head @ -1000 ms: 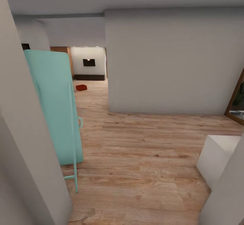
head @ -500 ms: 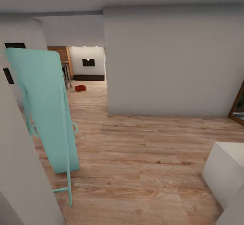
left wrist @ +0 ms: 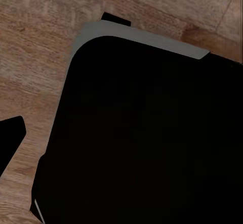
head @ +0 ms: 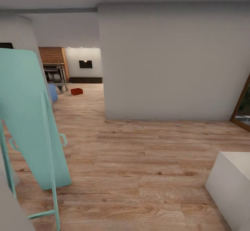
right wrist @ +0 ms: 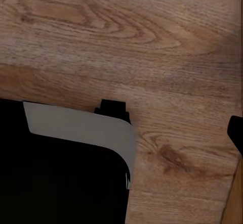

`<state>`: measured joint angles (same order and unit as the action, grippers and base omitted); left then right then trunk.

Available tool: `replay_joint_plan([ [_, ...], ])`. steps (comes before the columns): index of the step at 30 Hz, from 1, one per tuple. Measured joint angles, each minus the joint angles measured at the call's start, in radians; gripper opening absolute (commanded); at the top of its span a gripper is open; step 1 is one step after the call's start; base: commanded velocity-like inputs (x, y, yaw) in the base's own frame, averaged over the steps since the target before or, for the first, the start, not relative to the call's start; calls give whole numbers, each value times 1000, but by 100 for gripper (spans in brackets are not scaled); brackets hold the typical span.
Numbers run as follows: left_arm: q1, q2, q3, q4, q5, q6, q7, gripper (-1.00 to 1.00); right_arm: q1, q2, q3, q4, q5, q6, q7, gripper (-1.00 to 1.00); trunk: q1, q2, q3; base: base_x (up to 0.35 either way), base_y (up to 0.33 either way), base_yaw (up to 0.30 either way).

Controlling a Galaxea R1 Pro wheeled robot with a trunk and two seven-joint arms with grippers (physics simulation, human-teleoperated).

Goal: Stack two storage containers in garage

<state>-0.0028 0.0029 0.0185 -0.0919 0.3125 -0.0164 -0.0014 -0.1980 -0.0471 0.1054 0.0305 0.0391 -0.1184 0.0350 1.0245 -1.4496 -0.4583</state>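
A light wood-plank floor (head: 146, 161) runs from the near foreground to a far room. One orange-red storage container (head: 76, 91) sits on those planks far away, left of centre, in the living room beyond the corner of a big pale grey wall (head: 166, 64). Behind it stand a brick fireplace (head: 52, 55) and a dark grey piece of furniture (head: 55, 75), with a small blue object (head: 52, 92) on the floor to the left of the container. A black rectangle (head: 85, 64) hangs on the white far wall.

At near left a turquoise folding board (head: 31, 119) leans upright on thin turquoise legs. At near right is the corner of a white box (head: 231, 182), and at the right edge a wood-framed glass door (head: 243, 105).

Both wrist views look down on wood planks and the robot's black, grey-edged base (left wrist: 147, 133). Neither tool can be made out clearly, so whether they are spread or pressed together cannot be told. The container lies well apart from the robot, far ahead and to the left.
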Motion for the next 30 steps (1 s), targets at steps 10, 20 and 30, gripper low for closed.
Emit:
replay_joint_plan([
  [10,0,1,0,0,1,6,0,100,0,0,1,0,0,1,1,100,0,0,0,323,-9,-1],
  [20,0,0,0,0,1,8,0,100,0,0,2,0,0,2,1,100,0,0,0,324,0,0],
  [30,0,0,0,-1,0,8,0,100,0,-1,2,0,0,0,0,100,0,0,0,326,0,0],
])
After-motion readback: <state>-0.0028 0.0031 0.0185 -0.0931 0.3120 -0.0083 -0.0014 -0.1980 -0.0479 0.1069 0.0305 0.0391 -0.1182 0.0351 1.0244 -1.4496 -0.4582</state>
